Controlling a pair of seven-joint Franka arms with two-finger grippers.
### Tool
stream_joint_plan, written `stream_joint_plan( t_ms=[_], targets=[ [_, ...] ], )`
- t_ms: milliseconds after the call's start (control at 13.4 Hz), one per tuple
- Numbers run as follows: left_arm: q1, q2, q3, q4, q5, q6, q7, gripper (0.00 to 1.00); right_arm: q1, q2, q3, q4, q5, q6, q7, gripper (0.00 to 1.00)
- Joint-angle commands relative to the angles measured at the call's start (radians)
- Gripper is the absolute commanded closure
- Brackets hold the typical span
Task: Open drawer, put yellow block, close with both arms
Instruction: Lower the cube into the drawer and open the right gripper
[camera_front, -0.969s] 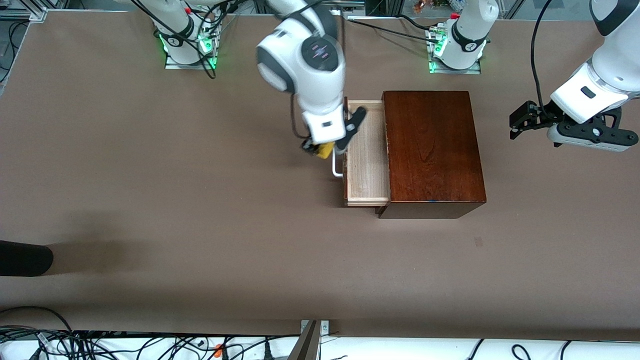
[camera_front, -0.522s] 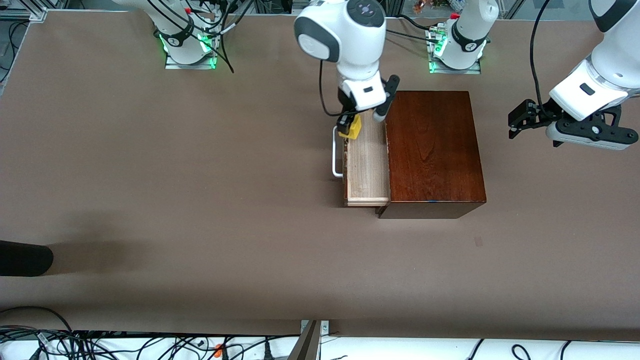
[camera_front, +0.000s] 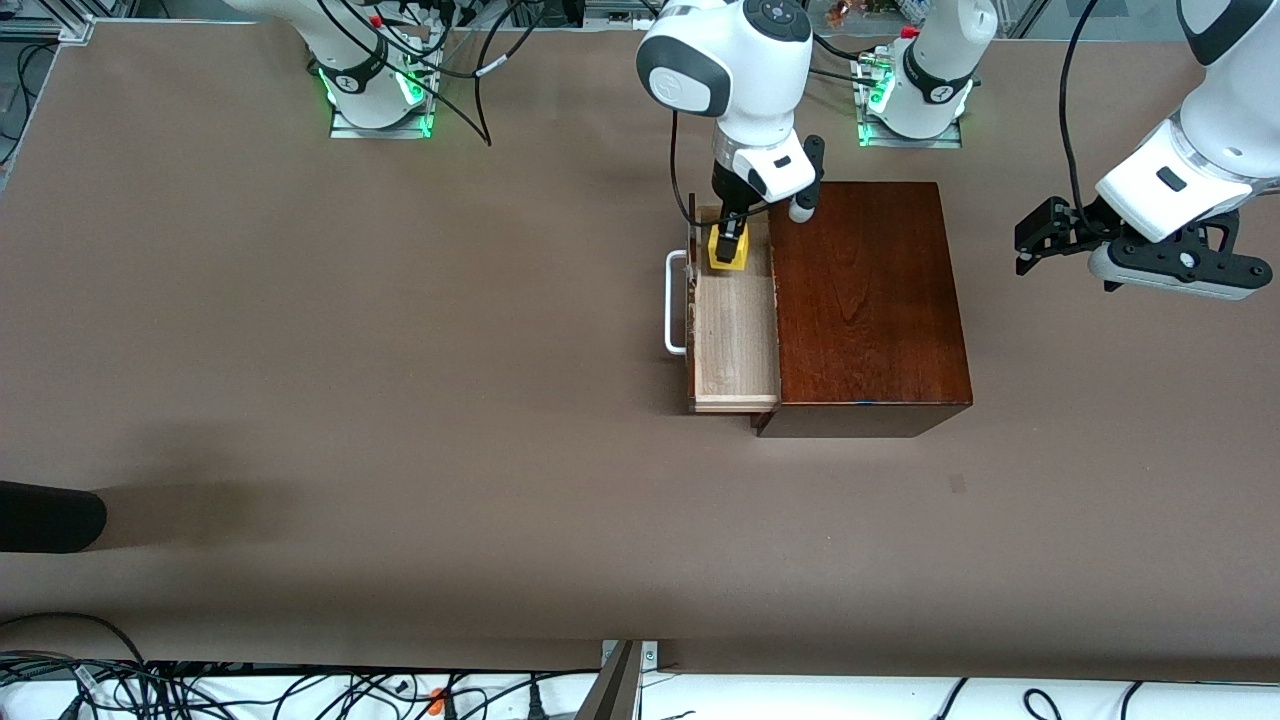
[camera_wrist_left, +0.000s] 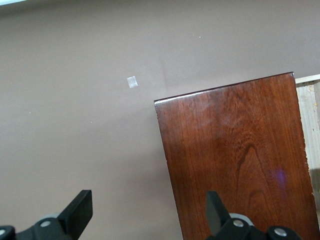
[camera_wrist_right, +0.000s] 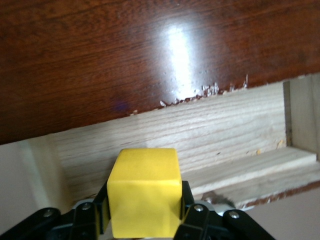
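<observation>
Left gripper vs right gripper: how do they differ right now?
The right gripper is shut on the yellow block; the left gripper is open and holds nothing. The right gripper is over the drawer; the left gripper waits over bare table, off the wooden box. Both are black two-finger grippers.

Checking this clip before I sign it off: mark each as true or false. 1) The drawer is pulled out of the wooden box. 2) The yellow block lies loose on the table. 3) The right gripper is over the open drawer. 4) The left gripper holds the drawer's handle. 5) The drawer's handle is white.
1) True: the drawer stands out of the wooden box.
2) False: the yellow block is clamped between the fingers of the right gripper.
3) True: it is over the drawer's end toward the robots' bases.
4) False: the left gripper, fingers open, is over bare table toward the left arm's end, touching nothing.
5) True: the handle is white.
</observation>
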Motion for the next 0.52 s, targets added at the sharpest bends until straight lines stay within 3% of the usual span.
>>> stream_joint_plan(
  t_ms=[0,447],
  targets=[
    [-0.003,0.015,0.000,0.033,0.021,-0.034,0.018,0.00,0.007,0.052,-0.008,0.049,-0.024,0.009,-0.053,0.90],
    [-0.003,0.014,0.001,0.034,0.018,-0.046,0.018,0.00,0.004,0.108,-0.025,0.046,-0.032,0.047,-0.124,0.90]
  ],
)
